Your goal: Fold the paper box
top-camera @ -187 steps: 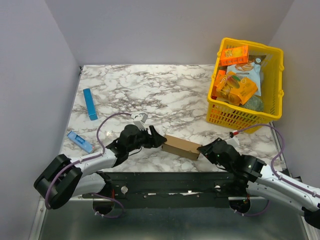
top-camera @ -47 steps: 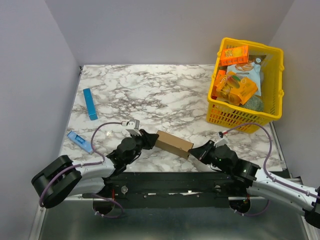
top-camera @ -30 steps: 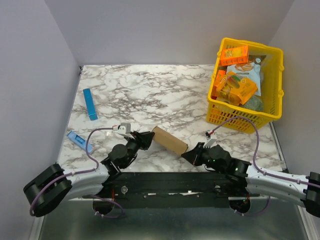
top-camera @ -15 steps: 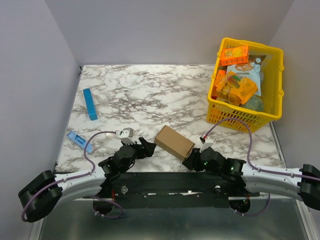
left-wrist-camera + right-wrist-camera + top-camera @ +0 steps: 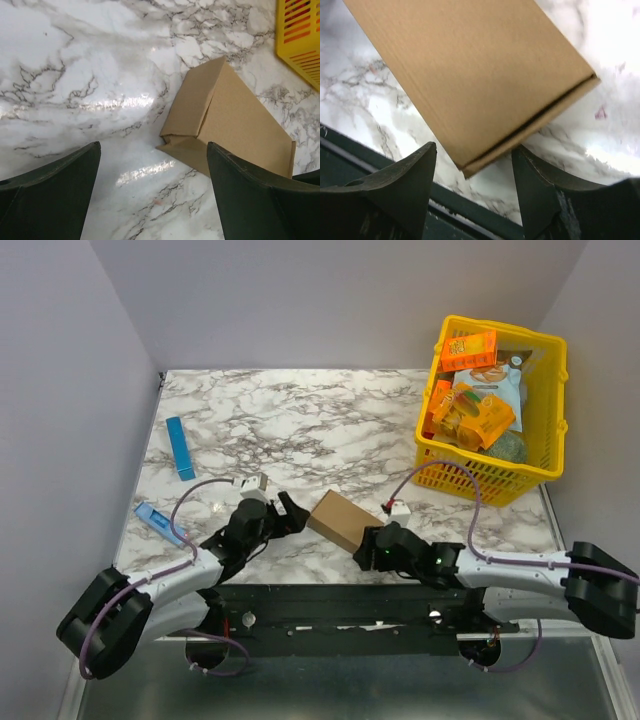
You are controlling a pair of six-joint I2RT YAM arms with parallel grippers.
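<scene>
At the upper right of the top view, a yellow plastic lattice basket (image 5: pixel 545 475) packed with orange printed snack boxes (image 5: pixel 470 348) and bagged snacks. At the left, a slim blue bar (image 5: pixel 180 448), and lower down a small light-blue packet (image 5: pixel 158 522), both flat on the white grey-veined marble table (image 5: pixel 300 420) and well apart from the work. Nothing between either gripper and the carton. At lower centre of the top view, near the table's front edge, the plain brown cardboard paper box (image 5: pixel 338 520), folded into a small rectangular carton. Long axis on a diagonal, upper left to lower right, one end toward each arm. Broad unprinted face up, edges crisp. In the left wrist view, the end panel (image 5: pixel 182 142) creased and tucked inward, slightly rumpled. Left gripper (image 5: pixel 290 515) spread wide just beside that end, only marble between its fingers (image 5: pixel 50 195). Right gripper (image 5: pixel 368 545) likewise spread, with the carton's far corner (image 5: pixel 470 167) between its fingers (image 5: pixel 390 195), and no contact to be made out.
</scene>
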